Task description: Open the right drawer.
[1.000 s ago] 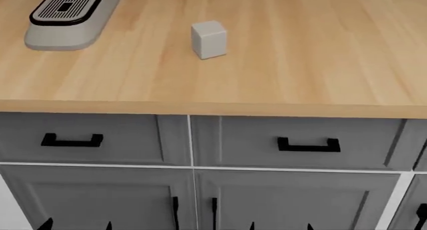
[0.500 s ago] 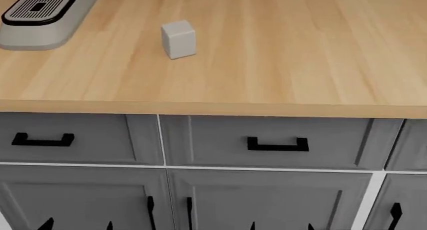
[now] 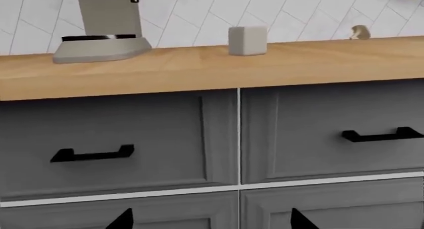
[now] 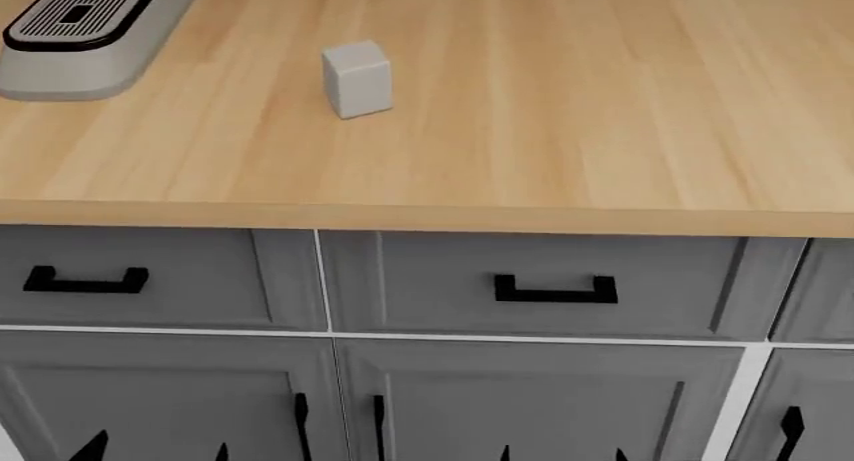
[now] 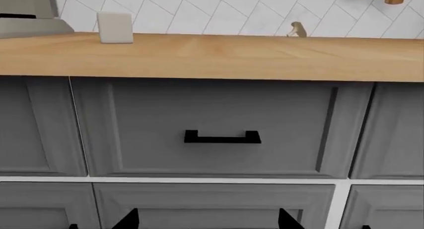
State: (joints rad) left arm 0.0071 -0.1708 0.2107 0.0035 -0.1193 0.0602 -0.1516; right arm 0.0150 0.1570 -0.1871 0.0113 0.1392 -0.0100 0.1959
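Observation:
The right drawer (image 4: 427, 281) is a shut grey front under the wooden counter, with a black bar handle (image 4: 555, 290) at its centre. It fills the right wrist view (image 5: 152, 124), its handle (image 5: 222, 137) straight ahead. In the left wrist view the drawer (image 3: 311, 134) and its handle (image 3: 384, 135) sit off to one side. My right gripper (image 4: 562, 453) is open and empty, below the handle and apart from it; only its fingertips (image 5: 129, 220) show. My left gripper (image 4: 155, 449) is open and empty below the left drawer.
A matching left drawer (image 4: 174, 276) has its own handle (image 4: 84, 280). Cabinet doors (image 4: 534, 401) with vertical handles (image 4: 378, 421) hang below. On the counter (image 4: 601, 111) stand a small grey block (image 4: 356, 78) and a grey machine base (image 4: 80, 31). A third drawer front (image 4: 821, 286) lies to the right.
Between one second and half a second ago the view swung right, so the drawers and block slid left in the picture. Since then only my left gripper has moved slightly.

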